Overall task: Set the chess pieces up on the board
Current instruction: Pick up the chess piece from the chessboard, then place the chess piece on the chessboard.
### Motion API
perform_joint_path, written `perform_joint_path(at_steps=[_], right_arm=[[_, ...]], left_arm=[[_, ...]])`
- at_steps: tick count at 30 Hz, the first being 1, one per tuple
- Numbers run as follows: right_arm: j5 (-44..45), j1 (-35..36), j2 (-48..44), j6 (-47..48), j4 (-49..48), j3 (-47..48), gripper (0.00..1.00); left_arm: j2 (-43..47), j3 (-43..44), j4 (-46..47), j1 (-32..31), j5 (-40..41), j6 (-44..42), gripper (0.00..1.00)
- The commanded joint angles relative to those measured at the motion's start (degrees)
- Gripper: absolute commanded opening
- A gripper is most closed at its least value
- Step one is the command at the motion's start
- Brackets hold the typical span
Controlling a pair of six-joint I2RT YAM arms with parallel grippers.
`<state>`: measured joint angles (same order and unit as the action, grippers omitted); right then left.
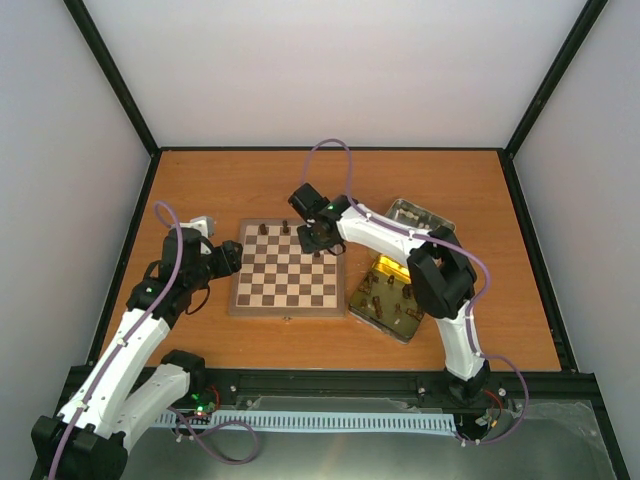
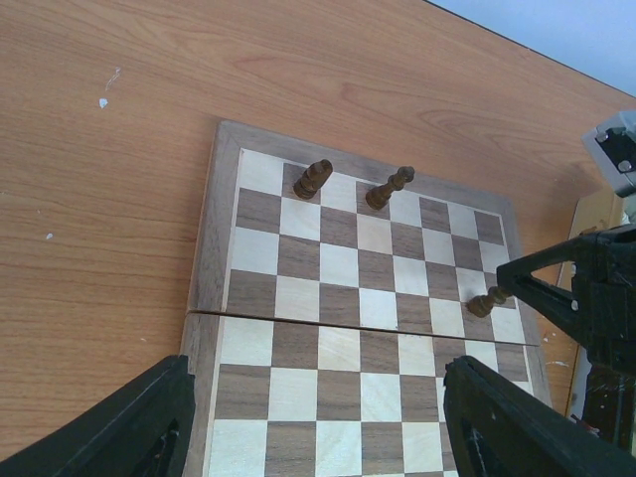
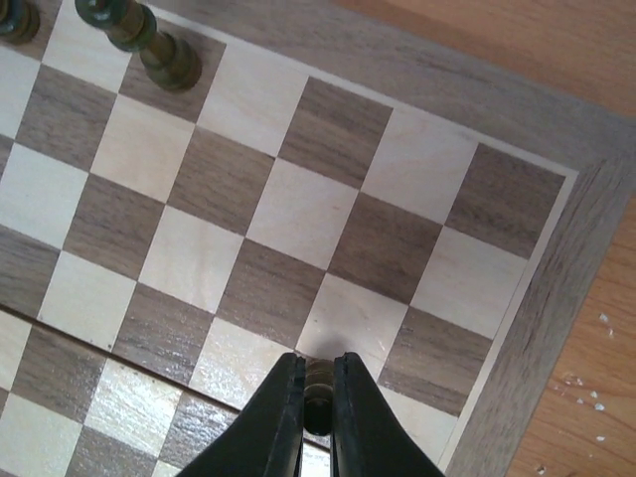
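The chessboard [image 1: 288,280] lies mid-table; it also shows in the left wrist view [image 2: 338,298] and the right wrist view [image 3: 258,199]. Two dark pieces [image 1: 263,230] [image 1: 285,228] stand on its far row, also seen from the left wrist [image 2: 312,179] [image 2: 389,188]. My right gripper [image 1: 318,240] is shut on a dark chess piece [image 3: 318,383], held low over the board's far right part; the piece shows at the fingertips in the left wrist view [image 2: 487,301]. My left gripper [image 1: 228,262] is open and empty at the board's left edge.
A gold-lined metal tin [image 1: 388,300] with several dark pieces lies right of the board. A second metal tin lies behind it. Black frame rails edge the table.
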<state>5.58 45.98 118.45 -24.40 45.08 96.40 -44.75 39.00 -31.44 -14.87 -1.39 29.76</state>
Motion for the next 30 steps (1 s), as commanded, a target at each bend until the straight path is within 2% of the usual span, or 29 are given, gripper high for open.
perform_joint_path(at_steps=[1, 8, 18, 30], right_arm=[[3.46, -0.10, 1.92, 0.40, -3.50, 3.15, 0.08], [4.79, -0.10, 6.12, 0.46, -6.56, 9.14, 0.08], [1.91, 3.06, 11.00, 1.34, -5.44, 19.22, 0.09], [3.80, 5.22, 18.93, 2.52, -4.34, 31.23, 0.09]], left_arm=[[0.31, 0.37, 0.50, 0.24, 0.74, -0.80, 0.70], [0.33, 0.35, 0.50, 0.20, 0.90, -0.79, 0.70], [1.49, 0.43, -0.19, 0.26, 2.84, -0.11, 0.70], [2.83, 0.45, -0.55, 0.28, 4.65, 0.59, 0.69]])
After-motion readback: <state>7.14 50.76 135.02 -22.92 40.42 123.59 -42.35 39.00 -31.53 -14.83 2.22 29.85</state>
